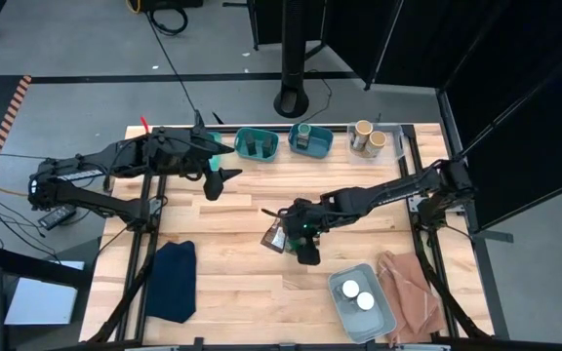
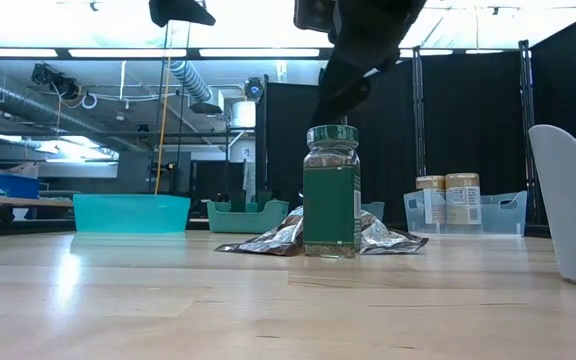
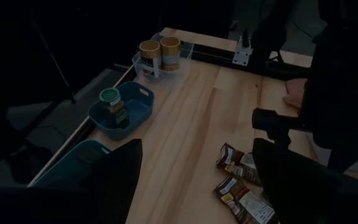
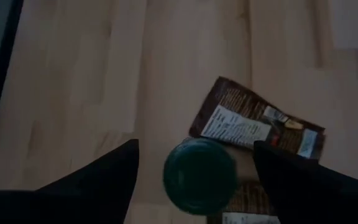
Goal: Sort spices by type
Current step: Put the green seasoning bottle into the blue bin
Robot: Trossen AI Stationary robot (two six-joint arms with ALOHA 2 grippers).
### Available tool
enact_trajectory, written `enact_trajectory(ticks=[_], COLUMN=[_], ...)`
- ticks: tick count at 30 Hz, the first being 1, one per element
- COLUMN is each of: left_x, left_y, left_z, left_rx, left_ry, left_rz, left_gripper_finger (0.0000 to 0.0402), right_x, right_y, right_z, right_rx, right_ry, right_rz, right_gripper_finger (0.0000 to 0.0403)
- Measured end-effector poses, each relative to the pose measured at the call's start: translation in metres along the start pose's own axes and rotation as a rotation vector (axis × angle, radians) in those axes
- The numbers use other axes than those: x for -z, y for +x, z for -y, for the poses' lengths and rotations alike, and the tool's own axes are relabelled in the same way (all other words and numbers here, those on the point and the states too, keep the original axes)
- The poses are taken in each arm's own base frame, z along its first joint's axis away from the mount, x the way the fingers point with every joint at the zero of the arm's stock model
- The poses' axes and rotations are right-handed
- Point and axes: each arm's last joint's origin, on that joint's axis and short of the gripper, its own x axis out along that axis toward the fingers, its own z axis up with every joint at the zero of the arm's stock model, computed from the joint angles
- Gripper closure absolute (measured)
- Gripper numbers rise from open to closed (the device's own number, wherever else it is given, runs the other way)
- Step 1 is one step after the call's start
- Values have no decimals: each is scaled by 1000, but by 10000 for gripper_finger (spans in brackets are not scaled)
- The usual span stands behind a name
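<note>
Right wrist view puts my right end effector (image 4: 194,168) directly above the green-lidded spice jar (image 4: 199,175), fingers spread wide to either side of the lid and not touching it, so nothing is gripped. I judge that the jar has to be taken from the top because it stands upright on the desk, and the fingers straddle it for that reason. Its body is clear glass with a green label and a ribbed round cap (image 2: 331,134), so it should be rigid and easy to pinch. Just beside the jar, partly behind it, lie the flat packets (image 4: 257,127): crinkled foil, brown printed faces, floppy and low. Far from the jar, along the desk's back edge, sit the teal bins (image 1: 257,143), one already holding a matching green-lidded jar (image 3: 112,103). My left end effector (image 1: 215,181) waits open and empty near those bins.
</note>
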Motion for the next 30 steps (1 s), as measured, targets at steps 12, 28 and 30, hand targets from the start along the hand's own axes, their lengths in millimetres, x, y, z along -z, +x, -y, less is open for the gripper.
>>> enact_trajectory(ticks=[12,28,30], left_x=[1,4,4], left_y=[0,0,0], left_z=[0,0,0], left_rx=[0,-2,-2], left_ry=[29,34,34], left_rz=[-12,-40,-39], left_gripper_finger=[92,92,92], right_x=[7,19,18], right_y=[26,53,52], right_z=[-5,-4,-4], right_rx=[58,159,160], right_ry=[-7,152,170], right_rz=[-55,-116,-111], right_gripper_finger=[83,204,205])
